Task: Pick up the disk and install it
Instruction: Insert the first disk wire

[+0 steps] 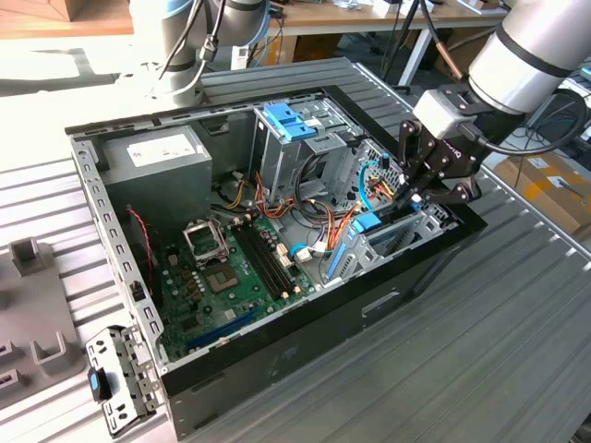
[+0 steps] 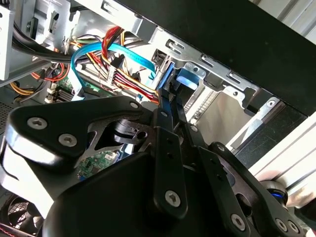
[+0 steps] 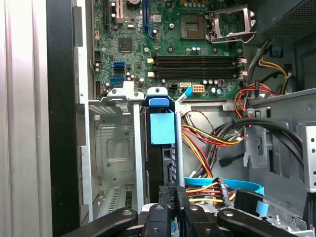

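My gripper (image 1: 417,197) is closed on the disk (image 3: 162,148), which stands on its edge inside the metal bay (image 3: 111,148) of the computer case (image 1: 277,360), so its blue rails can slide down.

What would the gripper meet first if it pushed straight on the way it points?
Probably the disk standing on edge in the drive cage: the gripper sits right at its near edge, seemingly on it already, though depth is unclear.

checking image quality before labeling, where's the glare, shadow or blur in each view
Exterior view: strong sunlight washes out the table at the exterior view's left, while the case interior sits in shade. Second wrist view: the end effector looms dark and close, with overexposed white patches around it. First wrist view: even light, motherboard crisp.
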### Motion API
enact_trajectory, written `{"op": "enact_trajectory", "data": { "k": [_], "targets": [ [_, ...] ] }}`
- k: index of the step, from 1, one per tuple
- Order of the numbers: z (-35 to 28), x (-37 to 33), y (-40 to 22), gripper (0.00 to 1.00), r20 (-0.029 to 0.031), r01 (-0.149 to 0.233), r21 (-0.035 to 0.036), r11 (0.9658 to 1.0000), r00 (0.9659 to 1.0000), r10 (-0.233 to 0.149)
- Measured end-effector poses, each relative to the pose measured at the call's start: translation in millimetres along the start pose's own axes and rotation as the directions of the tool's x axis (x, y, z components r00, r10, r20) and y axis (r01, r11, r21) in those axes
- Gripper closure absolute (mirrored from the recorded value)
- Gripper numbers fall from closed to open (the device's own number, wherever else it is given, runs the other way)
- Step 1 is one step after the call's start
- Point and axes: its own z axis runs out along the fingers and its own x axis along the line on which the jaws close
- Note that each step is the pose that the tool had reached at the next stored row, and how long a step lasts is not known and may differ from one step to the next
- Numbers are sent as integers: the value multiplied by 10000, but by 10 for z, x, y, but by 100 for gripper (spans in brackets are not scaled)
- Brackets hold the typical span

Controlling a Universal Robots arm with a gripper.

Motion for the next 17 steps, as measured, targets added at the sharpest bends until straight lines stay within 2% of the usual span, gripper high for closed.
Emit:
{"op": "enact_trajectory", "data": {
  "k": [9, 10, 11, 12, 13, 17],
  "targets": [
    [23, 2, -2, 83, 3, -3, -27, 10000, 10000, 3],
    [12, 0, -6, 83, 16, -2, -28, 10000, 10000, 2],
    [-28, -3, -7, 83, 29, -1, -27, 10000, 10000, 1],
    [-93, -10, -8, 83, 5, -1, -26, 10000, 10000, 1],
    [-124, -13, -9, 83, 9, -2, -27, 10000, 10000, 2],
    [-129, -13, -12, 83, 6, -3, -27, 10000, 10000, 3]
  ]
}}
